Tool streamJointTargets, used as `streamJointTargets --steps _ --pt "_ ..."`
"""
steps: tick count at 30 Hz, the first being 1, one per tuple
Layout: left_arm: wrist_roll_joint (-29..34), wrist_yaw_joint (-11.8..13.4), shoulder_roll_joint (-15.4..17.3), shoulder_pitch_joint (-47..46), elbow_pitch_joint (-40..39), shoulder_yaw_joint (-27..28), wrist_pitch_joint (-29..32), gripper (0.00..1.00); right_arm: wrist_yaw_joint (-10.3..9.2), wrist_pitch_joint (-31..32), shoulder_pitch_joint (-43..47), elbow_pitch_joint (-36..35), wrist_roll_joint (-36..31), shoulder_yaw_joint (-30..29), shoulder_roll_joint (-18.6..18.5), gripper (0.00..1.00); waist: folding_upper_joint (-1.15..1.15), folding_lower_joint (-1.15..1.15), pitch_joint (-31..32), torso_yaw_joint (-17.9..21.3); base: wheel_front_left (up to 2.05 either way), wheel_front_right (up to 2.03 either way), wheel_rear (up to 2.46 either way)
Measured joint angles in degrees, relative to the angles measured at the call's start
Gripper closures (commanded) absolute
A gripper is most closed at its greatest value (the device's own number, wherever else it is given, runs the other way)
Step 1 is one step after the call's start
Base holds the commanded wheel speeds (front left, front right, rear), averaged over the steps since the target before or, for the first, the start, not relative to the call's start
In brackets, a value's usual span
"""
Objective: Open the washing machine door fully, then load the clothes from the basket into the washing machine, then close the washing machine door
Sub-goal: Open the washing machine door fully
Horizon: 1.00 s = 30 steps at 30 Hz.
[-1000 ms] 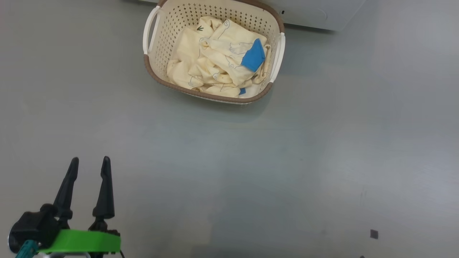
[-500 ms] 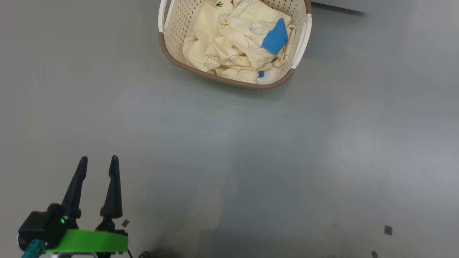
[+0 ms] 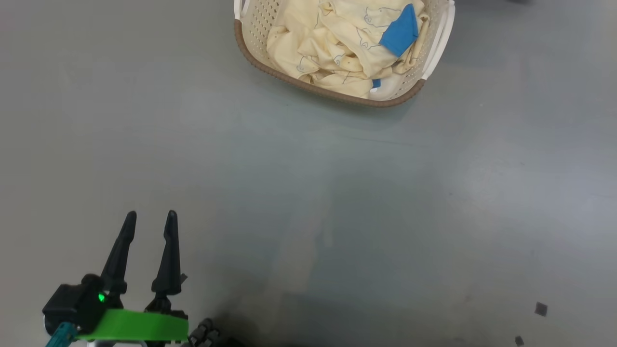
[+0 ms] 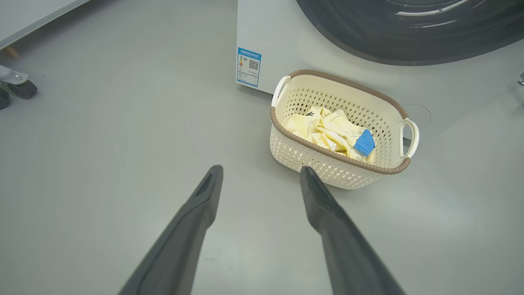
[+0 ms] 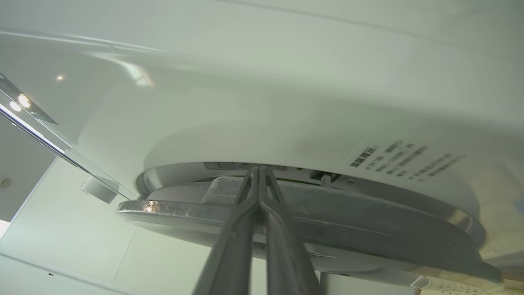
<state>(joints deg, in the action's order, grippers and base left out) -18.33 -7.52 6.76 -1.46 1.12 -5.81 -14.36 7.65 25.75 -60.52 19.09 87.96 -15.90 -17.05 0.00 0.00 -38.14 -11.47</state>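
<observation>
The cream basket (image 3: 289, 82) with a brown rim stands on the grey floor at the top of the head view, holding the pale yellow clothes (image 3: 337, 43) with a blue patch. My left gripper (image 3: 150, 217) hangs open at the lower left, far from it. The left wrist view looks between the open left gripper (image 4: 260, 170) at the basket (image 4: 319, 164) and clothes (image 4: 327, 129), just in front of the white washing machine (image 4: 278, 41) and its black-rimmed door (image 4: 409, 32). My right gripper (image 5: 258, 168) is shut, its tips at the door's edge (image 5: 348, 213), which stands slightly off the machine front (image 5: 286, 102).
A blue-white label (image 4: 248, 66) sits on the washer's lower corner. A caster wheel (image 4: 16, 86) and a white furniture edge (image 4: 32, 16) lie far left. Small dark marks (image 3: 541, 309) dot the floor at the lower right.
The head camera has shifted: the basket slid up and right in the picture and the washer's base left the top edge. The left gripper stays open.
</observation>
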Motion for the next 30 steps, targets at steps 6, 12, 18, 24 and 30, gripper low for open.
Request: streamJointTargets --steps 6,12,18,24,30 --pt "-0.41 0.00 -0.60 0.01 0.01 -0.34 0.00 0.00 0.00 -0.01 -1.86 0.74 -0.34 1.74 -1.20 1.00 0.00 0.00 -1.14 -1.26 0.00 0.00 0.00" --pt "-0.41 0.00 -1.13 0.04 0.00 -1.07 0.00 0.00 0.00 -0.02 -3.55 1.08 -0.83 3.43 -2.77 1.00 0.00 0.00 -2.22 -2.01 0.00 0.00 0.00" --pt "-0.41 0.00 -1.59 0.05 0.03 -1.68 0.00 0.00 0.00 -0.03 -4.46 1.62 -0.83 5.19 -3.22 1.00 0.00 0.00 -2.76 -2.24 0.00 0.00 0.00" --pt "-0.41 0.00 -1.77 0.07 -0.01 -1.77 0.00 0.00 0.00 -0.09 -5.13 1.64 -0.85 6.59 -4.49 1.00 0.00 0.00 -3.48 -2.28 0.00 0.00 0.00" --pt "-0.42 0.00 -1.94 0.06 -0.10 -1.93 0.00 0.00 0.01 -0.87 -6.64 1.69 -1.83 8.32 -5.32 1.00 0.00 0.00 -4.49 -2.36 0.00 0.00 0.00"
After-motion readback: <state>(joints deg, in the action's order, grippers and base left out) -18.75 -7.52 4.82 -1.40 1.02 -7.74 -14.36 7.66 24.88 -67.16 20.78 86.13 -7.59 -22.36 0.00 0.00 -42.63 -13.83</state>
